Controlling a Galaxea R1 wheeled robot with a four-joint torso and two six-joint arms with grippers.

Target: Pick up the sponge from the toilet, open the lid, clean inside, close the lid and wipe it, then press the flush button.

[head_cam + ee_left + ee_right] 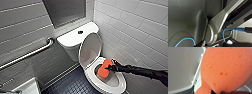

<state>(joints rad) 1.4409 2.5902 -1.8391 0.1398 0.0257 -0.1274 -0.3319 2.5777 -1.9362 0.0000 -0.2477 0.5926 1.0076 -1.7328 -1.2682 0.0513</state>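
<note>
The white toilet (pixel 113 84) stands in the corner with its lid (pixel 90 49) raised against the tank (pixel 72 38). The dark round flush button (pixel 80 32) sits in the middle of the tank top. My right arm comes in from the right, and my right gripper (pixel 111 67) is shut on the orange sponge (pixel 104 68), which is squeezed at its middle. The sponge is held above the bowl opening. In the right wrist view the sponge (pixel 226 68) looms large, with the lid (pixel 181 65) beside it.
A metal grab bar (pixel 30 53) runs along the left wall. White tiled wall (pixel 135 30) stands close on the right of the toilet. Dark tiled floor (pixel 72 85) lies to its left, with a white fixture's edge (pixel 27 87) at the lower left.
</note>
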